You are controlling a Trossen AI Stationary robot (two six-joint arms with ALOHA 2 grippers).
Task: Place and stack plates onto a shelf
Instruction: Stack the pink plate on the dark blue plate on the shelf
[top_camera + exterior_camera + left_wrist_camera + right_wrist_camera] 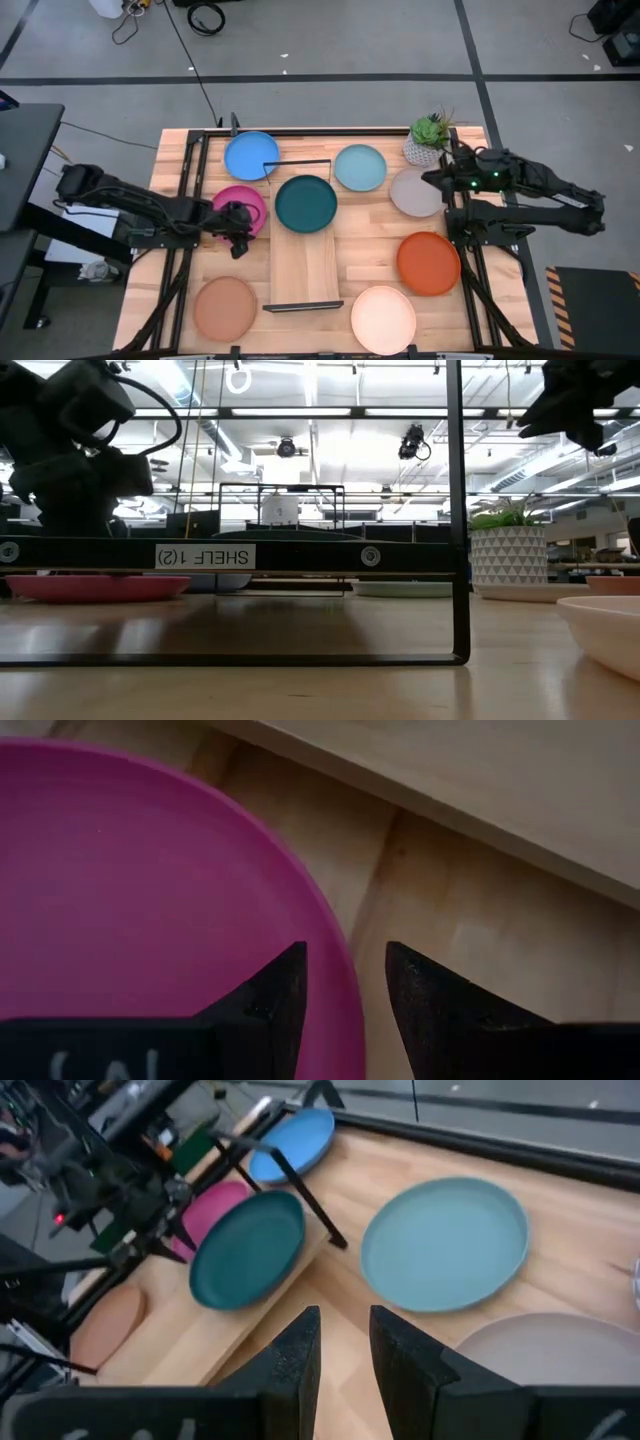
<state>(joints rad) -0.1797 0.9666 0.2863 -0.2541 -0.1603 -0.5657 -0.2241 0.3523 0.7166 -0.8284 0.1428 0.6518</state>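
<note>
Left of centre, we see the left gripper (238, 222) straddling the magenta plate (236, 205) rim, fingers slightly parted, teal plate (306, 203) on shelf (305, 270), right gripper (432, 178) narrowly open, empty.

White label (205, 556) on the shelf's black end frame (300, 555), low view, reads upside down: "SHELF 1(2)", prob. stuck on that way. Faint white marks on left gripper (345, 1010) body, unreadable

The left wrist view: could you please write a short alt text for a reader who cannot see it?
The left gripper straddles the rim of the magenta plate, one dark finger over the plate and the other over the bare wooden table, with a gap between them. The pale edge of the shelf runs across behind.
</note>
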